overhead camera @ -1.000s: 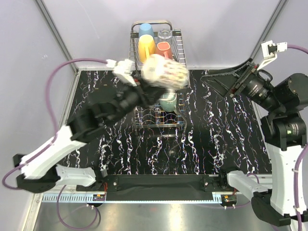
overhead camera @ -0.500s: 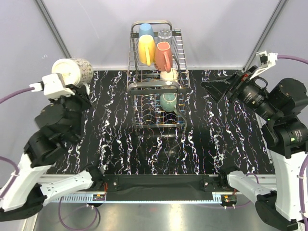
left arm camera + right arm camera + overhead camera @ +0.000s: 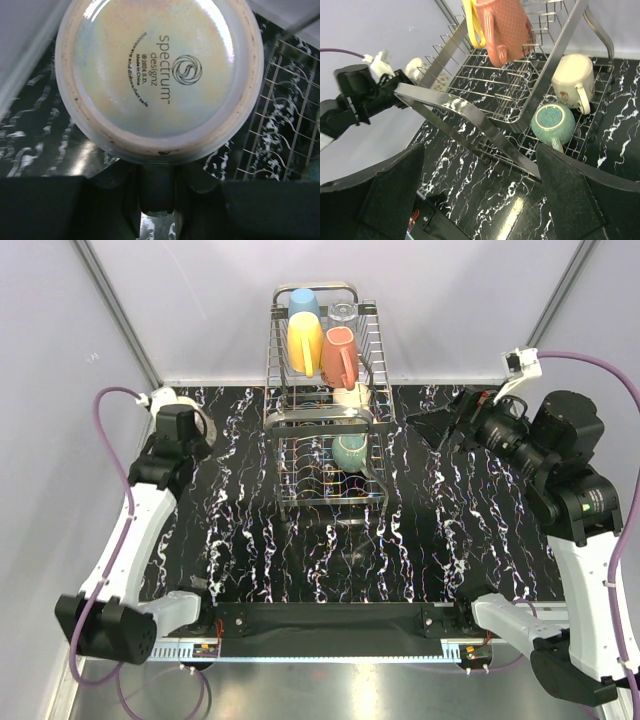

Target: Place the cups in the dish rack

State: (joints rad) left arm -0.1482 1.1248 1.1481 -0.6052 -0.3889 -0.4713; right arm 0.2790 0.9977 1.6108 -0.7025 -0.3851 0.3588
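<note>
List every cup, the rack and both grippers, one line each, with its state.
dish rack, upright, partly loaded
light blue tumbler, in upper basket
clear glass, in upper basket
yellow cup, in upper basket
salmon-pink mug, in upper basket
cream mug, on lower tier
teal mug, upside down, lower tier
held cup, off the rack, gripped
left gripper, shut on held cup
right gripper, open, empty

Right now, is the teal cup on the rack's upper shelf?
No, the teal cup lies on the lower tier of the rack, below the upper basket that holds the pink mug.
</note>
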